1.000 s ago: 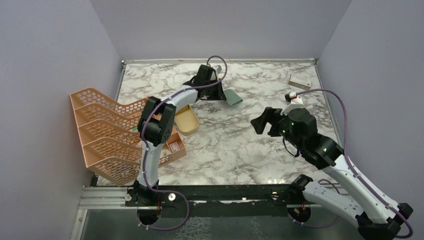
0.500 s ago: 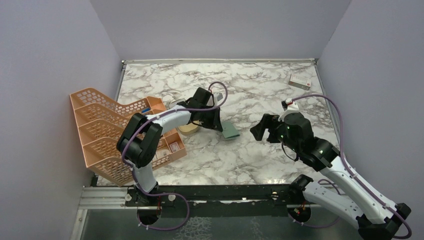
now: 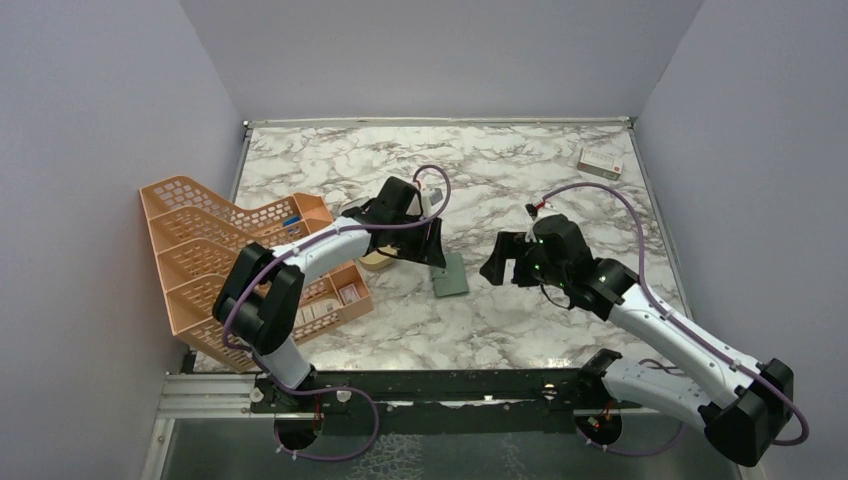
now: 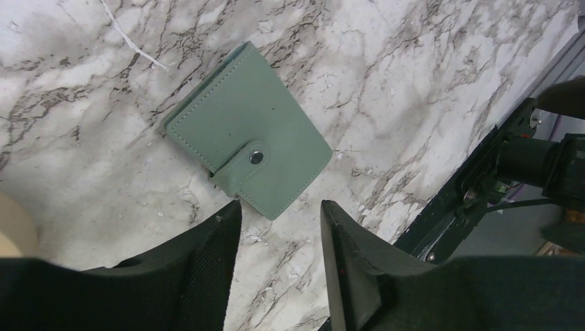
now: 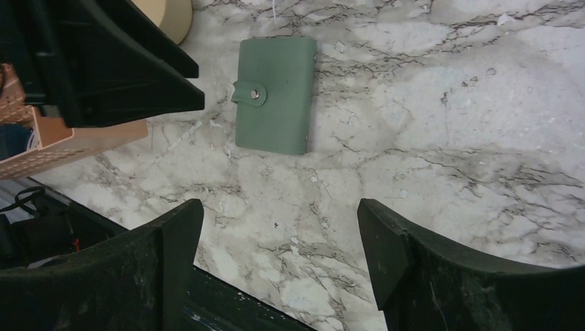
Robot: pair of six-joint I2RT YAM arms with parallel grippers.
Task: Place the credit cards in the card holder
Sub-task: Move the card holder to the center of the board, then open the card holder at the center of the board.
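The card holder (image 3: 451,274) is a closed grey-green wallet with its snap tab fastened. It lies flat on the marble table near the middle. In the left wrist view the card holder (image 4: 248,131) lies just beyond my fingertips. My left gripper (image 3: 435,250) is open and empty, just above and left of it, also seen from the wrist (image 4: 279,207). My right gripper (image 3: 495,265) is open and empty, a little to the wallet's right. The right wrist view shows the card holder (image 5: 274,93) ahead of that gripper (image 5: 279,203). I cannot pick out the credit cards.
An orange mesh organizer (image 3: 200,260) stands at the left, with small items in its front tray (image 3: 350,293). A gold oval tin (image 3: 375,260) sits by it, partly under my left arm. A white box with a red mark (image 3: 600,162) lies at the back right.
My left gripper brought the card holder from the back middle toward the near centre and let go; it now lies flat. My right gripper moved left toward it.
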